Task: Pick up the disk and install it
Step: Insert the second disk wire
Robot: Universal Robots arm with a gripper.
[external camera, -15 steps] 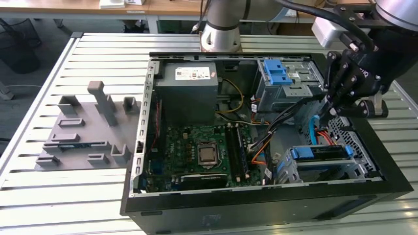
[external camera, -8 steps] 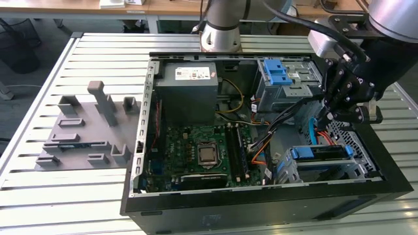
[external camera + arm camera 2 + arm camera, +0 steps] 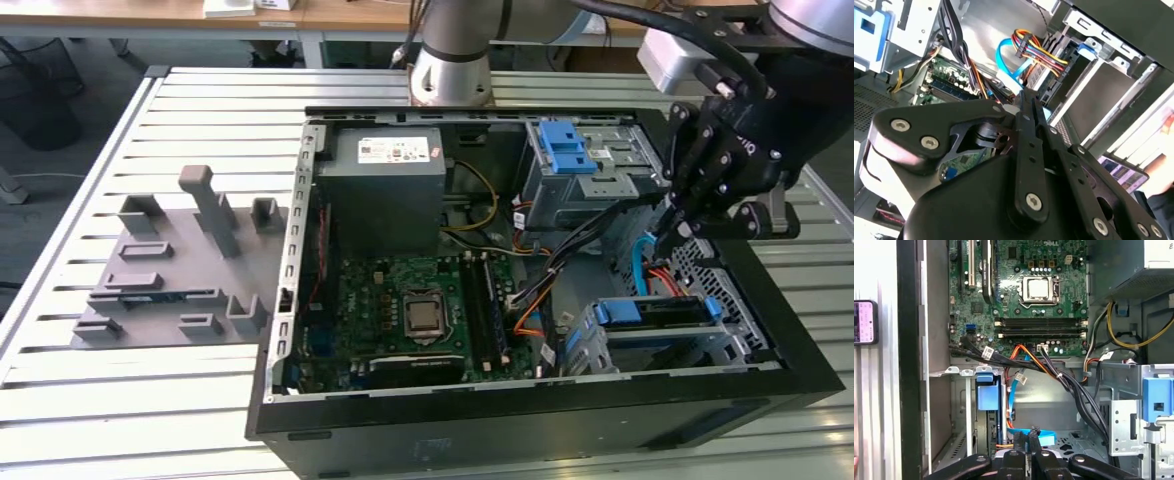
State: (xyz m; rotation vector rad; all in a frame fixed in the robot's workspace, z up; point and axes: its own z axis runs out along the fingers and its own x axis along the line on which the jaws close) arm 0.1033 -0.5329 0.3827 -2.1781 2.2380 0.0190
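1 gripper (image 3: 674, 225) hangs over the computer case (image 3: 534, 420).

I see a slatted metal desk (image 3: 107, 400) carrying everything. Directly on it sits the open black computer case (image 3: 534, 425), lying on its side towards the exterior view's right. Just beside it, to the exterior view's left, lies a grey fixture plate (image 3: 174, 285) with upright blocks and slots. The arm's base (image 3: 451, 75) stands at the desk's far edge.
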